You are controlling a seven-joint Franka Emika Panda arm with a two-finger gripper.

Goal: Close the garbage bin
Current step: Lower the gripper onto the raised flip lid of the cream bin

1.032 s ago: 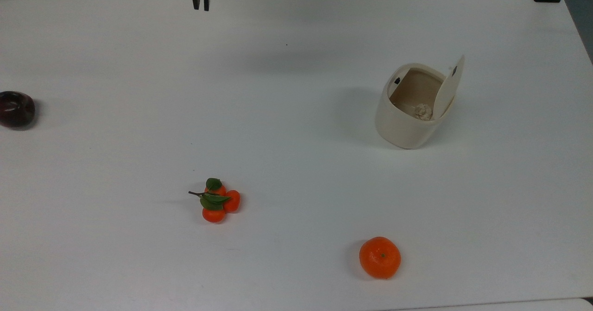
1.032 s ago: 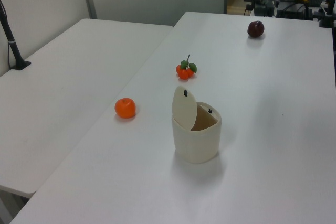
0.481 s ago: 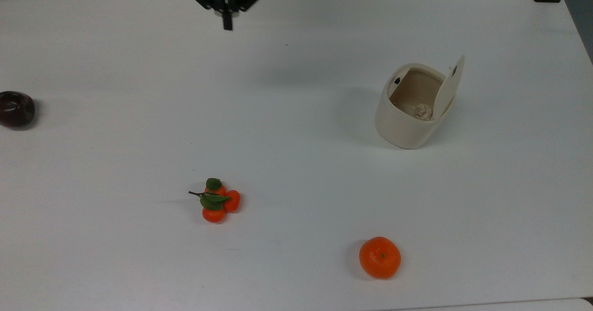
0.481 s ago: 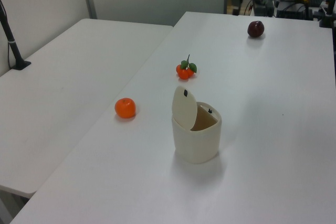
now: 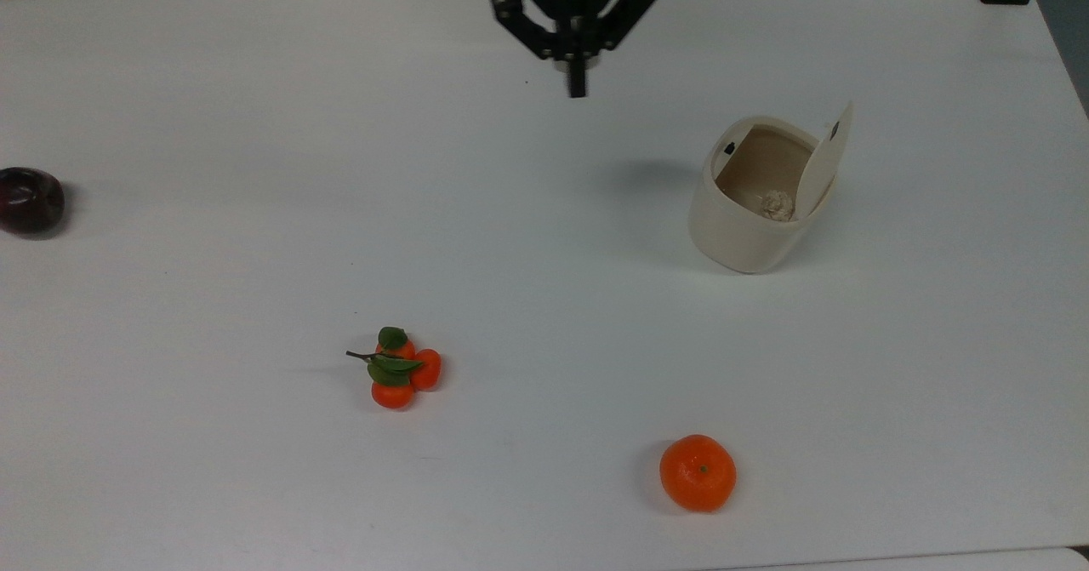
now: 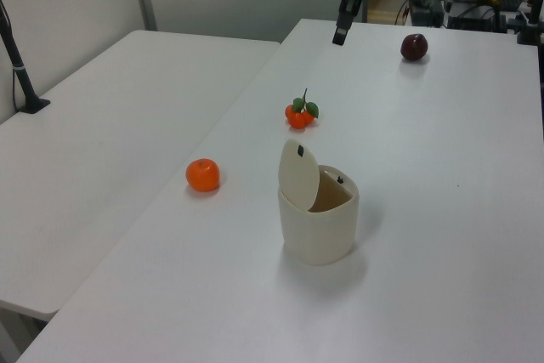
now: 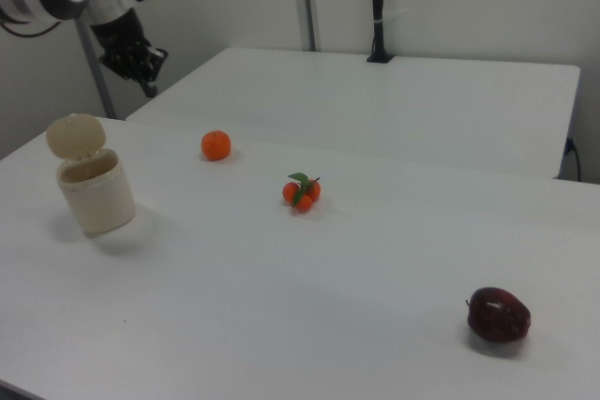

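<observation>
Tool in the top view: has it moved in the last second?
Yes. The tool has shifted toward the top view's right and slightly down, closer to the open bin, which sits unmoved.

The gripper [image 5: 578, 86] hangs at twelve o'clock in the top view, fingers pressed together, pointing down.

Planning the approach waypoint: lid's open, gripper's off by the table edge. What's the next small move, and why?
Probably carry the gripper toward the top view's right, to above and behind the raised lid. The bin stands open, its lid upright on the top view's right rim, and the gripper hangs well away from it, touching nothing. Its fingers look shut, which suits a push down on the lid.
</observation>
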